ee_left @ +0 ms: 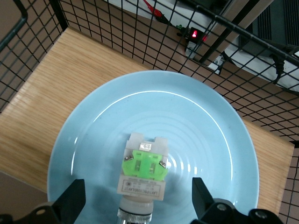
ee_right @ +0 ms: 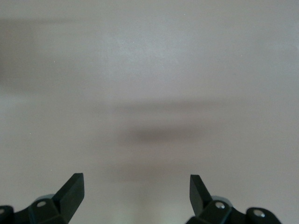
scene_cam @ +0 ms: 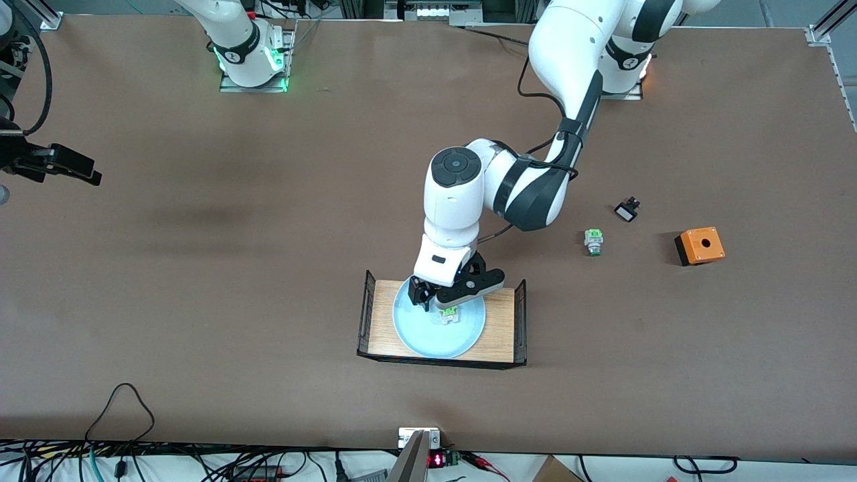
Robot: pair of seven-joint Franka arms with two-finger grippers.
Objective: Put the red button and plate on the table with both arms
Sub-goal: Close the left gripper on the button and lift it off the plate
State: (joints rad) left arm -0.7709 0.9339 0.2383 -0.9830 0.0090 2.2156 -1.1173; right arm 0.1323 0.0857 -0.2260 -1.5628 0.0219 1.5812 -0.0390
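Matte brown table bears a wooden tray.

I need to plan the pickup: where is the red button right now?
The red button lies on the plate, which sits in the wooden tray near the front camera's edge of the table, directly under the left gripper with its jaws open.

A small wooden tray with black wire-mesh ends sits nearest the front camera. Toward the left arm's end lie a green-capped push-button switch, a small black-and-white switch and an orange box with a round hole, each well apart.
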